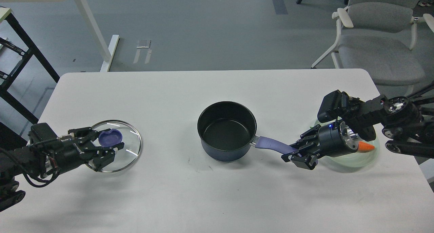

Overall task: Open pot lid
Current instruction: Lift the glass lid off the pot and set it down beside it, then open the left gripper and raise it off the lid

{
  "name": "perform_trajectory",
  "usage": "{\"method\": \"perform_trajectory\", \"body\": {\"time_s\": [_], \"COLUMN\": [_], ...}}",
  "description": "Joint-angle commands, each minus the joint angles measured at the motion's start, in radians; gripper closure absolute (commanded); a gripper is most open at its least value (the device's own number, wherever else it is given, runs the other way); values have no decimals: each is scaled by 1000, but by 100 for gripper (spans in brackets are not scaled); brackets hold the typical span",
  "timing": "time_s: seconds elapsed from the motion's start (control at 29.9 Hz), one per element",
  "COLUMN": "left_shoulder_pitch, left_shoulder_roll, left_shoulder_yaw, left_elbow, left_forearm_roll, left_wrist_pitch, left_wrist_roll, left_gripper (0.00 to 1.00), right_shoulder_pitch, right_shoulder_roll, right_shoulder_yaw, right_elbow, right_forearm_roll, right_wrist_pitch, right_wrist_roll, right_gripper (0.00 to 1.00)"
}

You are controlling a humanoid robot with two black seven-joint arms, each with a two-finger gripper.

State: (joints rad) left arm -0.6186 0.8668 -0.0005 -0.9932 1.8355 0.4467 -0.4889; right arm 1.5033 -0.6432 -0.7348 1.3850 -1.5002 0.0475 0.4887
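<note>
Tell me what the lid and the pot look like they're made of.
Lid: clear glass, since the table shows through, with a thin shiny metal-looking rim and a matte purple knob, probably plastic. Pot: likely metal, dark-blue outside, with a black, slightly glossy inside that looks non-stick. Its lavender handle looks like plastic or silicone.

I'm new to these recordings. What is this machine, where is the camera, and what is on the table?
The single picture comes from the robot's own head, looking down at a white table. The two black arms are its own. The left end effector sits open around the knob of the glass lid, which lies on the table, off the pot. The right end effector is closed on the pot's purple handle. Behind it lies a pale green plate with something orange.
</note>
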Motion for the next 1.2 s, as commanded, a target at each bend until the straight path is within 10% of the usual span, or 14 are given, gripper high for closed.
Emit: {"method": "perform_trajectory", "body": {"time_s": [0.0,0.23,0.67,0.94,1.17], "left_shoulder_pitch": [0,-3,-119,-177,-179], "left_shoulder_roll": [-6,-5,87,81,80], "left_shoulder_yaw": [1,-1,-33,-119,-179], "left_elbow": [5,1,-200,-219,-217], "left_forearm_roll": [-1,-13,-499,-1027,-1127], "left_wrist_pitch": [-2,-2,-176,-420,-497], "left_wrist_roll": [0,0,0,0,0], "left_gripper": [26,1,1,1,1], "right_shoulder_pitch": [0,0,0,5,69], "right_shoulder_roll": [0,-1,-3,-16,-64], "right_shoulder_yaw": [0,0,0,0,0], "right_elbow": [0,0,0,3,22], "right_forearm_roll": [0,0,0,6,86], "right_wrist_pitch": [0,0,2,3,11], "right_wrist_roll": [0,0,0,0,0], "right_gripper": [66,66,61,5,3]}}
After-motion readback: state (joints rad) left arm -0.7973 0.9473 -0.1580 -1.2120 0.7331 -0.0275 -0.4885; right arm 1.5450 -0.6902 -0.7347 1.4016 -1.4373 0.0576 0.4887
